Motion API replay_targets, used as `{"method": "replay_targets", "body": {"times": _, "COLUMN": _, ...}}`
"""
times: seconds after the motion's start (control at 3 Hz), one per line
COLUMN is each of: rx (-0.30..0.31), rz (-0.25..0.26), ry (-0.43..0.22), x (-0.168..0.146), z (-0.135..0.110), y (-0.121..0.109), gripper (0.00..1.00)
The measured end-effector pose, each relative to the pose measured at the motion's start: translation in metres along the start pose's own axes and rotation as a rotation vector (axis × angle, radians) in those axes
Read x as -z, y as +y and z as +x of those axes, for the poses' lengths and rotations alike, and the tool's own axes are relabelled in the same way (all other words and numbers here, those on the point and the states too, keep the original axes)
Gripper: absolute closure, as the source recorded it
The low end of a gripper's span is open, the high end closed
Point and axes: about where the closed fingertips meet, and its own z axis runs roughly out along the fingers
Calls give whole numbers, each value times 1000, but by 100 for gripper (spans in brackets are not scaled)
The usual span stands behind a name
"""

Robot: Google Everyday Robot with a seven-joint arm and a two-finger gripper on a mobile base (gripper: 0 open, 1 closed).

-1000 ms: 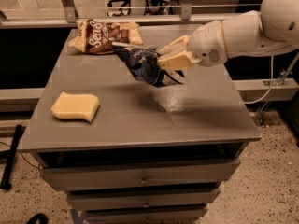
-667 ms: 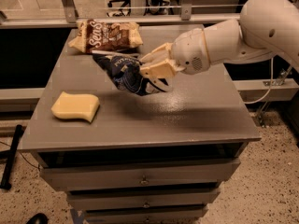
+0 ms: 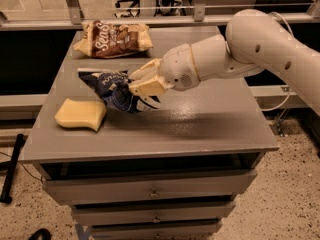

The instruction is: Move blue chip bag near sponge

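Note:
The blue chip bag [image 3: 111, 88] is dark navy foil with white lettering. My gripper [image 3: 136, 87] is opening at its right end, low over the grey table [image 3: 200, 124], left of centre. The bag's left tip points toward the back left. The sponge [image 3: 80, 115] is a pale yellow wavy foam block lying on the table at the front left. The bag is just to the right of and behind the sponge, a small gap apart. My white arm [image 3: 240, 49] reaches in from the right.
A larger brown-and-cream chip bag [image 3: 113, 38] lies at the back left of the table. A metal rail [image 3: 200, 14] runs behind the table. Drawers [image 3: 150, 191] sit under the tabletop. A black pole [image 3: 12, 169] leans on the floor at the left.
My gripper has carried the blue chip bag leftward and down, from the table's middle to a spot beside the sponge. The sponge and the brown bag have not moved.

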Motion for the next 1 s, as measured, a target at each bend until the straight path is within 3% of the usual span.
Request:
{"method": "replay_targets", "body": {"times": 0.67, "rx": 5, "rz": 40, "ry": -3, "x": -15, "z": 7, "y": -16, "gripper": 12}}
{"method": "replay_targets", "body": {"times": 1.0, "rx": -9, "rz": 39, "ry": -11, "x": -15, "z": 5, "y": -13, "gripper": 0}}
